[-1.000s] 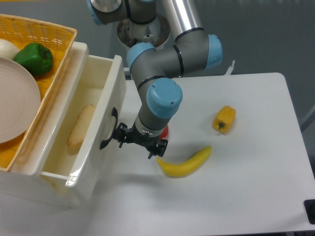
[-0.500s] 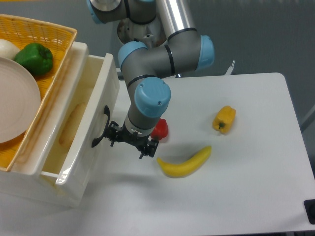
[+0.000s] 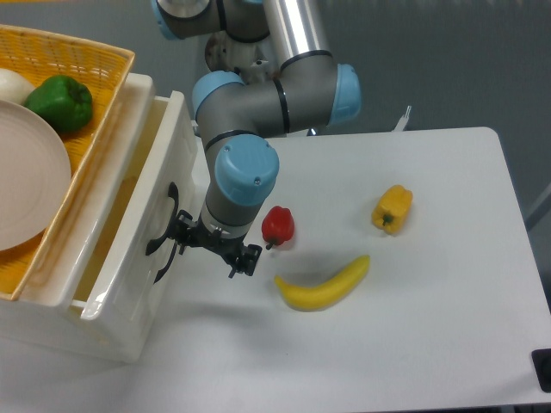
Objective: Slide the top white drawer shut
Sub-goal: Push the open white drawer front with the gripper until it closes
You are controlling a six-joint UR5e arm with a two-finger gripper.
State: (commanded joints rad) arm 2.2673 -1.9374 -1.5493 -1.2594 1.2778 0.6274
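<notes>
Step in hand: the closing push, part done. The hand (image 3: 209, 248) sits low over the desk (image 3: 413, 327), pressed against the front of the top white drawer (image 3: 142, 258) beside its black handle (image 3: 161, 232); its fingers are spread. The drawer stands partly out at the left, under the yellow basket (image 3: 77, 77). Next move: push on leftward, square to the front, until flush.

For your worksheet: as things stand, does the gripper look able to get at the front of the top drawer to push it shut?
Probably yes. The gripper already sits right against the top drawer front by its black handle, with nothing between them. The red pepper and banana lie to the right of it.
</notes>
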